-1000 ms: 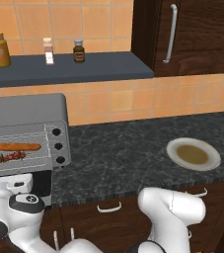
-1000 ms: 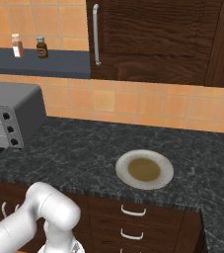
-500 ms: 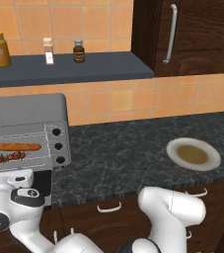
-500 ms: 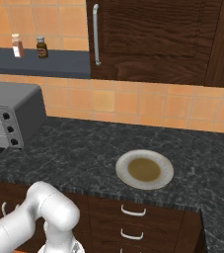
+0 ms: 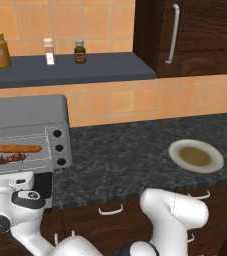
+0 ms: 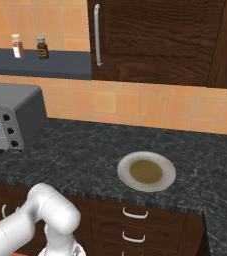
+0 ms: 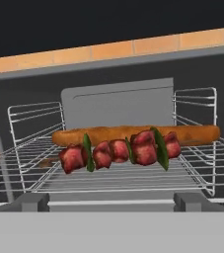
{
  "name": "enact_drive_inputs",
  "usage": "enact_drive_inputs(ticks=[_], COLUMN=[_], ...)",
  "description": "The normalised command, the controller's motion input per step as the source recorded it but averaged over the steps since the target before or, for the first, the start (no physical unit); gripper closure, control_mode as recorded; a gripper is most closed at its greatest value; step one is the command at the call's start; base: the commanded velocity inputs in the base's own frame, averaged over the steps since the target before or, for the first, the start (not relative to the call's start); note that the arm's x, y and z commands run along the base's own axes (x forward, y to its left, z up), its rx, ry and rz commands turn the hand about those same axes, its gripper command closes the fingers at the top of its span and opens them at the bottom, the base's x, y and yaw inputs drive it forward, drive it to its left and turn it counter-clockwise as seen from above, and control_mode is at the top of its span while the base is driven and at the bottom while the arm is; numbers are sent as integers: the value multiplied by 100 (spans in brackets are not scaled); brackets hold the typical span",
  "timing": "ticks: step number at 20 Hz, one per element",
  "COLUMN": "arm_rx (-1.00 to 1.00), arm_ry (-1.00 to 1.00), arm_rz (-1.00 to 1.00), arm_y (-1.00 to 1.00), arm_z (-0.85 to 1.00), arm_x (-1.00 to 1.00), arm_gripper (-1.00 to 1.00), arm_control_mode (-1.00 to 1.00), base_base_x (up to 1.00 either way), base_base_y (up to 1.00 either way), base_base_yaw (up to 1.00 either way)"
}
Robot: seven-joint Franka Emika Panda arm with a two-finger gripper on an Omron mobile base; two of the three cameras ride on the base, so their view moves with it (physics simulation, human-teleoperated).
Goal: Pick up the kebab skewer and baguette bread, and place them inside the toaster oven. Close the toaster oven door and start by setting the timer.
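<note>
The toaster oven (image 5: 27, 117) stands at the counter's left end, and its side shows in the right base view as toaster oven (image 6: 20, 112). Its door (image 5: 45, 190) is folded down in front, partly behind my hand. On the wire rack (image 7: 197, 148) lies the baguette bread (image 7: 197, 134), with the kebab skewer (image 7: 118, 150) just in front of it. From the left base view they appear as the baguette (image 5: 14, 148) and the skewer (image 5: 10, 159). My gripper (image 7: 111, 202) faces the oven mouth, open and empty, short of the skewer.
An empty white plate (image 5: 195, 156) with a brown centre sits on the dark counter (image 5: 125, 150) to the right. Three small bottles (image 5: 49, 51) stand on the shelf above the oven. A dark wall cabinet (image 6: 155, 40) hangs at the upper right, with drawers (image 6: 135, 215) below the counter.
My arm has shifted only slightly in front of the oven. The jaws have stayed open, and the skewer and baguette have not moved.
</note>
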Motion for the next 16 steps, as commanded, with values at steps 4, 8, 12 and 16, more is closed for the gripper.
enact_drive_inputs(ticks=[4,8,12,16], arm_rx=[0,0,0,0], arm_ry=[0,0,0,0], arm_rz=[0,0,0,0], arm_y=[2,2,1,2], arm_z=[0,0,0,0], arm_x=[25,20,18,21], arm_gripper=[-100,-100,-100,-100], arm_control_mode=[-100,-100,-100,-100], base_base_x=[0,0,0,0], base_base_y=[0,0,0,0], base_base_yaw=[0,0,0,0])
